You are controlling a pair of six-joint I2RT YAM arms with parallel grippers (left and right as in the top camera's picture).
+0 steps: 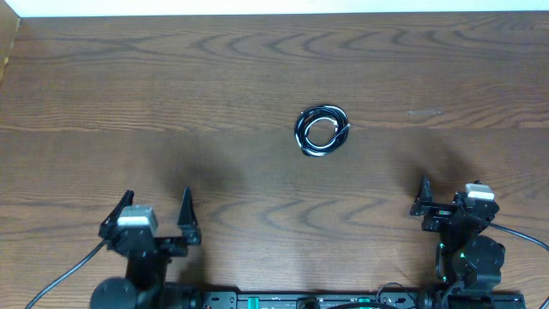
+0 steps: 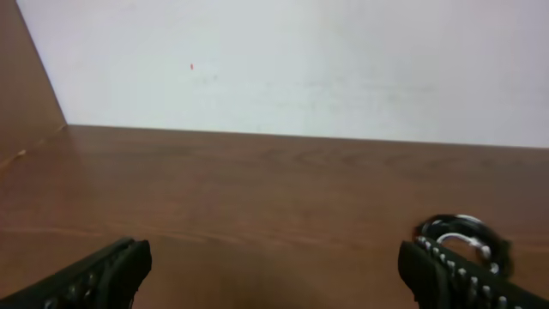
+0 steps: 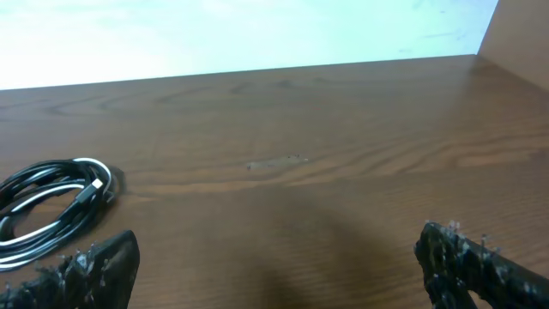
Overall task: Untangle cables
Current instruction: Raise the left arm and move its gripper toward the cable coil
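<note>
The cables (image 1: 322, 130) lie on the bench (image 1: 171, 86) as one small coil, a black cord and a white cord wound together into a nearly round loop, flat on the wood. Any print on them is too small to read. From overhead the loop is slightly oval, with its long axis running from near-left to far-right, and a pale plug end (image 3: 96, 183) sits on its right side, lying along the ring's edge. The coil is a little right of the bench's middle, well ahead of both arms and touching neither. It is nearer the right arm than the left. Both arms are folded back at the near edge, their wrists well up off the wood and level, pointing across the wood toward the white wall (image 2: 300, 60). The left tool (image 1: 157, 210) is spread wide with nothing between its fingers. In its own camera the cables (image 2: 459, 236) show at the lower right, partly behind one finger. The right tool (image 1: 448, 204) is likewise spread wide and holds nothing. Its camera shows the cables (image 3: 51, 206) at the lower left, just beyond one finger, with bare wood between the two dark fingers (image 3: 99, 266).
</note>
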